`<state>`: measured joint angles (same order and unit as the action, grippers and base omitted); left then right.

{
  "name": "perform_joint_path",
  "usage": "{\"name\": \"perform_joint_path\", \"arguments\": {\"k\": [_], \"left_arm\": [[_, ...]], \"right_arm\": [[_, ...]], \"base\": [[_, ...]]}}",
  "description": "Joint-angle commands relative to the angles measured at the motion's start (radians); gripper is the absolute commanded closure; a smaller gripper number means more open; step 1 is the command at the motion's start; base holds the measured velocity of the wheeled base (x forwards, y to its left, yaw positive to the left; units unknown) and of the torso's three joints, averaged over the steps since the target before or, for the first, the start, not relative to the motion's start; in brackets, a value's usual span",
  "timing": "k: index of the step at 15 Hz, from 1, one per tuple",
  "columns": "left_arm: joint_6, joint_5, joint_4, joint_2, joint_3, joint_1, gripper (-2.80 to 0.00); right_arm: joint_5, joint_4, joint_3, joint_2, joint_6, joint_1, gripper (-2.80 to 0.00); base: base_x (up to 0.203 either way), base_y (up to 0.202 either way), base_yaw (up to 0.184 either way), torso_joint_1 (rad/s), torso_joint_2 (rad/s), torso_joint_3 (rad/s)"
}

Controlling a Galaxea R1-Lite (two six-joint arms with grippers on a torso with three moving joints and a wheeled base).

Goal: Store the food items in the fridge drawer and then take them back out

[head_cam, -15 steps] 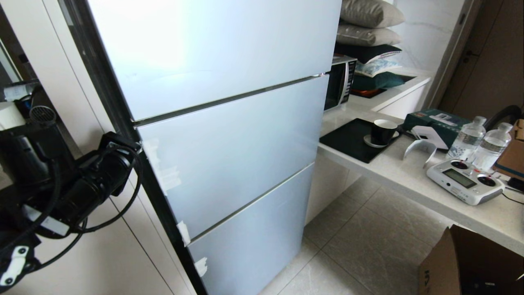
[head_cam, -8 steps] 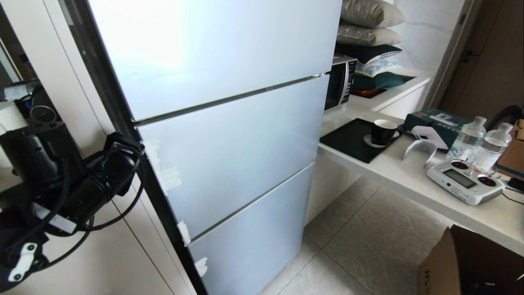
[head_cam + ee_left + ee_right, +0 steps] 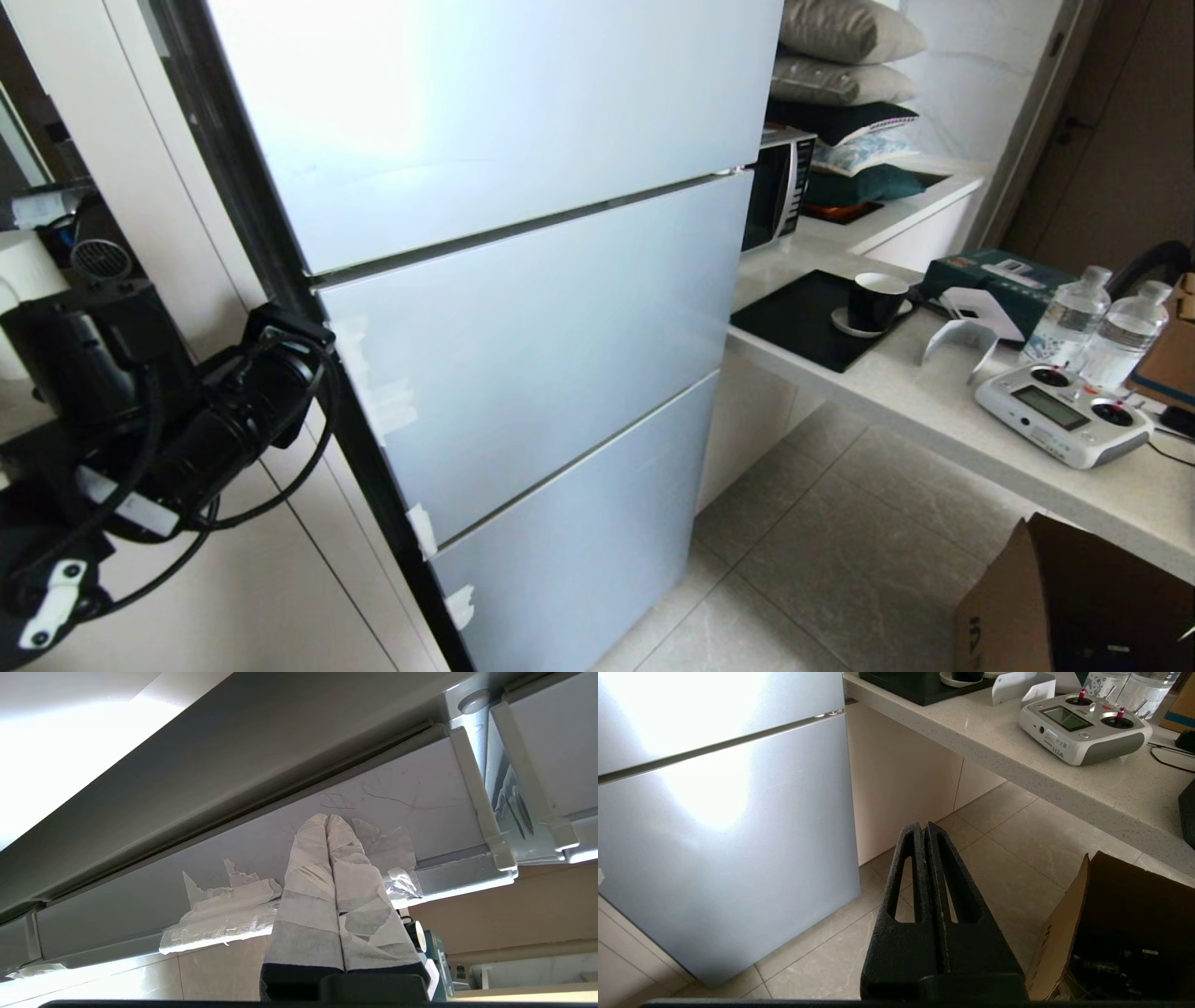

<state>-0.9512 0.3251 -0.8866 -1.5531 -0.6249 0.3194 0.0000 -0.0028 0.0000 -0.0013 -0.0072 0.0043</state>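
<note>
Left arm [image 3: 187,420] edged nearer fridge [image 3: 523,308], its taped end effector [image 3: 328,821] closed, right end effector [image 3: 924,828] closed, drawer unseen

Black left arm [image 3: 215,420] with looping cables; tape-wrapped left end effector [image 3: 328,817], bare black right end effector [image 3: 924,825]

Fridge [image 3: 523,308] fronts shut; drawer and food hidden.

Bright glare on fridge [image 3: 523,308] doors
</note>
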Motion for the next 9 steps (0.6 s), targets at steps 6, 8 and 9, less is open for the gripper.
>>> {"name": "perform_joint_path", "arguments": {"k": [6,8,9], "left_arm": [[0.003,-0.001,-0.002,0.033,0.04,0.027,0.0],[0.003,0.002,-0.002,0.036,0.05,0.029,0.0],[0.004,0.002,-0.002,0.043,0.059,0.03,0.0]], "right_arm": [[0.0,0.0,0.0,0.0,0.0,0.0,0.0],[0.0,0.0,0.0,0.0,0.0,0.0,0.0],[0.0,0.0,0.0,0.0,0.0,0.0,0.0]], "base": [[0.0,0.0,0.0,0.0,0.0,0.0],[0.0,0.0,0.0,0.0,0.0,0.0],[0.0,0.0,0.0,0.0,0.0,0.0]]}}
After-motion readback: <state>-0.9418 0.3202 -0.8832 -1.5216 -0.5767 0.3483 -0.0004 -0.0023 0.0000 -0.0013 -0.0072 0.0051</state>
